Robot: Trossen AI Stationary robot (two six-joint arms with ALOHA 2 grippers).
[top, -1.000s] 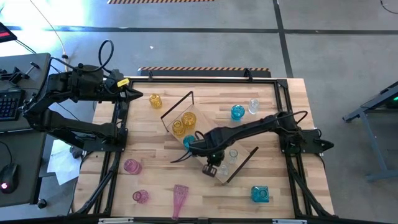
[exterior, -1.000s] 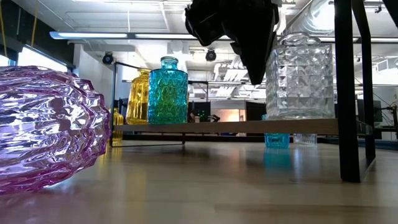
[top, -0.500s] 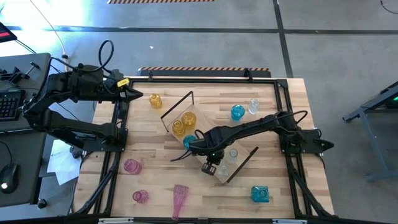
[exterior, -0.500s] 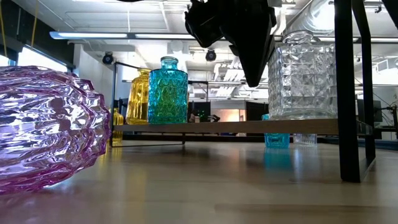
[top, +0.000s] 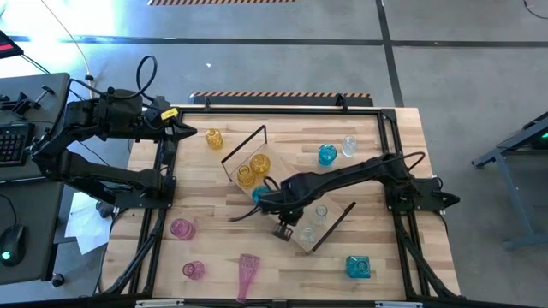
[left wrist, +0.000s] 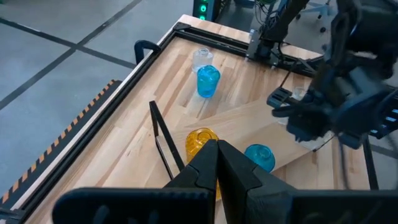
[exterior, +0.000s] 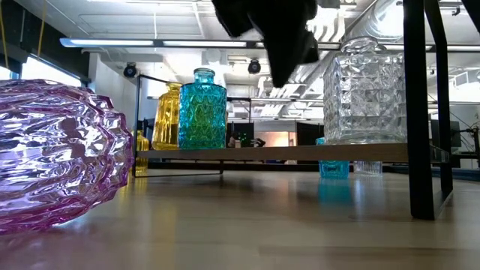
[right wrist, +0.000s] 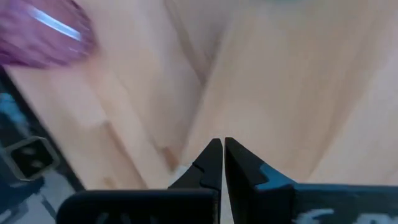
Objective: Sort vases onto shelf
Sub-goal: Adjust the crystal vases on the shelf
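Note:
The shelf (top: 295, 205), a light-wood board with black end loops, lies aslant mid-table. On it stand two amber vases (top: 252, 168), a teal vase (top: 259, 196) and clear vases (top: 319, 214). The low view shows amber (exterior: 167, 116), teal (exterior: 202, 109) and clear (exterior: 367, 90) vases upright on the board (exterior: 300, 153). My right gripper (top: 281, 231) hovers shut above the shelf's near edge, left of the clear vases and holding nothing. It shows in the low view (exterior: 280, 71) and in its own wrist view (right wrist: 217, 152). My left gripper (left wrist: 217, 152) waits shut at the far left (top: 190, 131).
Loose on the table stand an amber vase (top: 214, 139), a teal vase (top: 327, 154) and a clear vase (top: 348, 145) at the far side. Near the front are pink vases (top: 181, 228) (top: 193, 269), a long pink one lying down (top: 248, 274), and a teal vase (top: 358, 267).
My right gripper has tipped, its shut fingers swinging up and toward the table's left, away from the clear vase on the shelf. The vases and the shelf have stayed put.

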